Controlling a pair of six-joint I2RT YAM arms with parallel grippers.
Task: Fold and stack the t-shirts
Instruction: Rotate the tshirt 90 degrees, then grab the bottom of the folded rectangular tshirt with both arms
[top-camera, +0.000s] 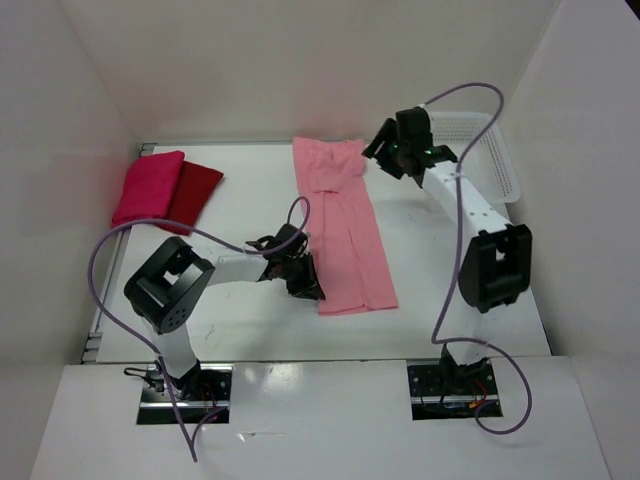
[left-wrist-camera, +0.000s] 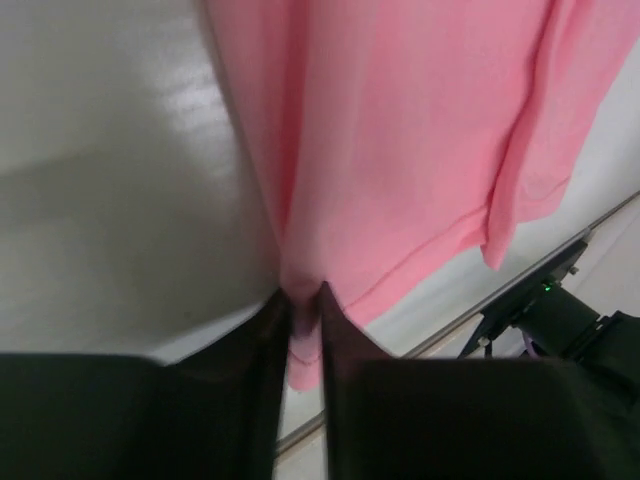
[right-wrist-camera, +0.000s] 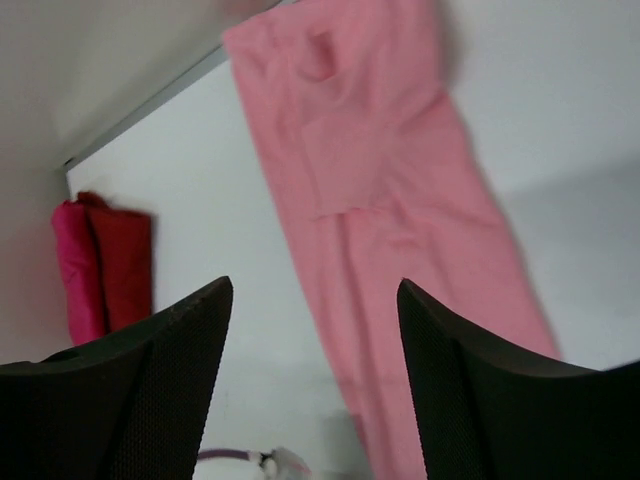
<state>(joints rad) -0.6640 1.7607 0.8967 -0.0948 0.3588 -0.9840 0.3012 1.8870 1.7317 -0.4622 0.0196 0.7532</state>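
The light salmon pink t-shirt (top-camera: 345, 225) lies as a long folded strip down the middle of the table, also seen in the right wrist view (right-wrist-camera: 390, 190). My left gripper (top-camera: 305, 283) is shut on its near left edge (left-wrist-camera: 300, 300), a fold of cloth pinched between the fingers. My right gripper (top-camera: 385, 152) is open and empty, raised above the shirt's far right corner. The magenta-pink t-shirt (top-camera: 147, 187) and the dark red t-shirt (top-camera: 195, 190) lie folded side by side at the far left, also in the right wrist view (right-wrist-camera: 75, 265) (right-wrist-camera: 125, 265).
A white mesh basket (top-camera: 490, 150) stands at the far right behind the right arm. White walls close in the table on three sides. Purple cables loop over both arms.
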